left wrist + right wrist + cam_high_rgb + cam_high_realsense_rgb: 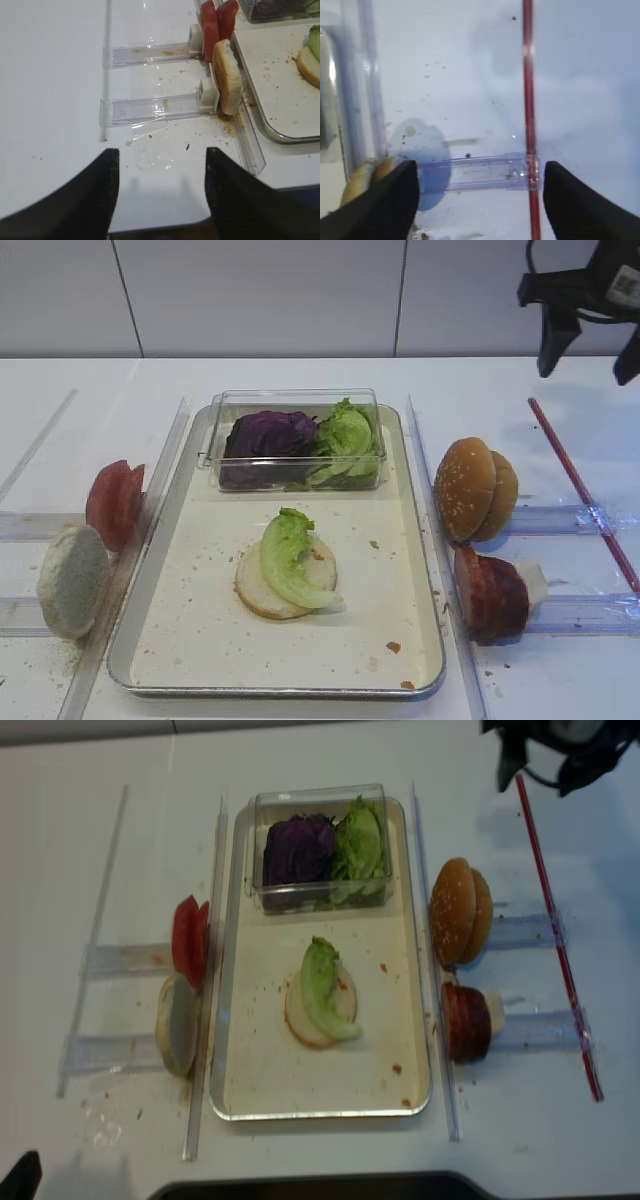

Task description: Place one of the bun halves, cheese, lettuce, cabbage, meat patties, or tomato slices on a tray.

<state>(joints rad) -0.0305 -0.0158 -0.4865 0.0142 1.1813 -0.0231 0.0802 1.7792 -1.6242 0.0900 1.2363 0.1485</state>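
- The right gripper point(590, 350) hangs high above the table, at the far right corner, with its jaws wide apart and nothing between them. In the right wrist view the two fingers stand far from each other over a clear rail point(480, 172) and a red rod point(528, 100).
- The left gripper point(157, 195) hangs high near the table's front left edge. Its jaws are also spread, and it holds nothing.
- The tray point(170, 640) lies in the middle. On it is a bun base point(262, 592) with one lettuce leaf point(288, 555) over it.
- A clear box point(290, 405) stands at the far end of the tray. The cabbage point(268, 433) fills its left part and more lettuce point(347, 435) its right part, touching each other.
- Right of the tray, two bun tops point(472, 487) stand on edge on a rail, and the patties point(490, 595) stand on edge on the next rail.
- Left of the tray are the tomato slices point(115, 502) and one more bun base point(72, 578), also on edge.
- Risk: the pieces on the rails lean on each other, so I think a grip on one can tip the next one or pull two together.
- Risk: the lettuce lies loose on the base. A new piece dropped off centre may push it off, or slide from it.
- Risk: the right gripper is just beside the red rod and may knock it when going down.
- Risk: reaching into the box may catch its wall and drag it.
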